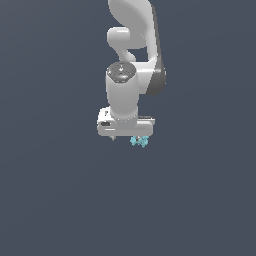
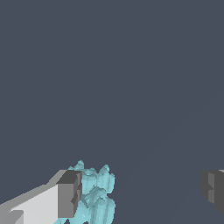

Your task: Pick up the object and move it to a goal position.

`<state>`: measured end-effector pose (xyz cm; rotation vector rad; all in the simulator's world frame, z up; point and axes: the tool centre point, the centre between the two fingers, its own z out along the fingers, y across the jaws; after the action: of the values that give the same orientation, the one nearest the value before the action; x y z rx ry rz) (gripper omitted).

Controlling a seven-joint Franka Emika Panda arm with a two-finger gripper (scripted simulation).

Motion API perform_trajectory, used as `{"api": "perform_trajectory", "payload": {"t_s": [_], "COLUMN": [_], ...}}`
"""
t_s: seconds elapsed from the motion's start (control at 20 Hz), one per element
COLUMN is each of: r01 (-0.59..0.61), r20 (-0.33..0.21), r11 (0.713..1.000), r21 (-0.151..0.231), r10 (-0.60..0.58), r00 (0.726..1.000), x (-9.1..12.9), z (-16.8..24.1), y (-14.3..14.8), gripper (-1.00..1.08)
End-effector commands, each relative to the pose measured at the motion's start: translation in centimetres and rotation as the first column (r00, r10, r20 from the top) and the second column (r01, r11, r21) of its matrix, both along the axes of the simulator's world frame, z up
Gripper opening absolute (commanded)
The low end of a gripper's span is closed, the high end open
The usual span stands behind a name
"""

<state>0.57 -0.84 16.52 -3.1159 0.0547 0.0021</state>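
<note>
**End effector open, cluster against one finger**

The white arm (image 1: 131,45) hangs down from the top of the exterior view, with the end effector (image 1: 129,139) pointing downward over a plain dark grey surface (image 1: 60,200).

End effector state: the jaws stand wide apart. In the wrist view the two dark grey pads (image 2: 69,194) sit far from each other, one beside the white finger body and the other at the opposite edge of the picture, with bare surface filling the gap between them. Nothing is clamped between the pads.

Object position: the pale cyan knobbly cluster (image 1: 139,141) appears in the exterior view directly under the lower edge of the end effector, toward the exterior view's right of the wrist's centre line. It is much smaller than the end effector housing above it.

In the wrist view the cluster (image 2: 97,194) lies on the inner side of one pad, touching or just beside its face; which of the two cannot be settled from the pictures. Its short stubby prongs point in several directions. It is well apart from the other pad.

Whether the cluster rests on the surface or is lifted clear of it cannot be told from either view.
</note>
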Motion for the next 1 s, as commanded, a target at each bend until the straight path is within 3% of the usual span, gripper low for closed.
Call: {"api": "perform_trajectory", "payload": {"t_s": [0.0,0.6,0.95], "r01": [-0.002,-0.139,-0.309], "r20": [0.000,0.002,0.004], "r11": [1.000,0.990,0.951], "r21": [0.000,-0.002,-0.005], "r10": [0.002,0.139,0.309], "r00": [1.000,0.990,0.951], "x": [0.0,-0.7,-1.7], "z": [0.0,-0.4,-1.0], "y": [0.0,0.7,1.5], "gripper": [1.00,1.00,1.00]}}
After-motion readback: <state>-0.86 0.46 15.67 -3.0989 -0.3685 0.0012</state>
